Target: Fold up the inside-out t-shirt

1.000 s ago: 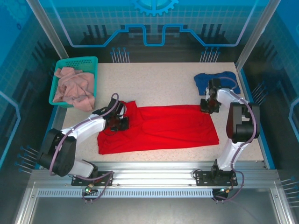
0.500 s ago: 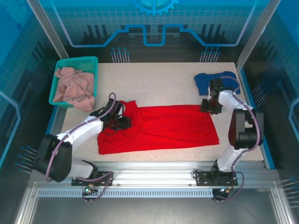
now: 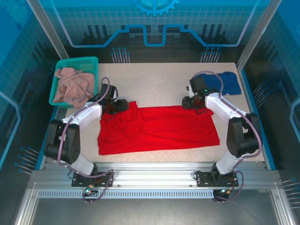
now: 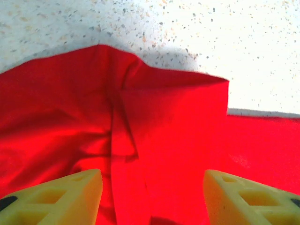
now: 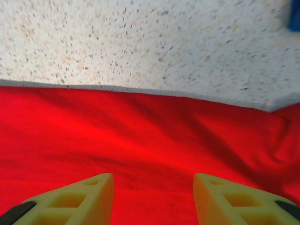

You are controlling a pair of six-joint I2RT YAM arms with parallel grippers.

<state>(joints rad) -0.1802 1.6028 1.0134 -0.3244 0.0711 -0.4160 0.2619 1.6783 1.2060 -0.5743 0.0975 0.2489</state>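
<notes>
Green basket point(image 3: 77, 61) far left on table point(image 3: 154, 79), one pinkish garment point(image 3: 72, 86) inside. Left hand point(image 3: 123, 105) low at far-left corner of one red inside-out t-shirt point(image 3: 159, 129) spread mid-table; fingers apart, empty. Right hand point(image 3: 188, 104) low at its far edge, likewise parted, empty. One dark blue t-shirt point(image 3: 227, 82) far right.

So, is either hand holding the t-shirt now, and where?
Nothing is held. The left hand and right hand stand open over the far edge of the red t-shirt.
</notes>
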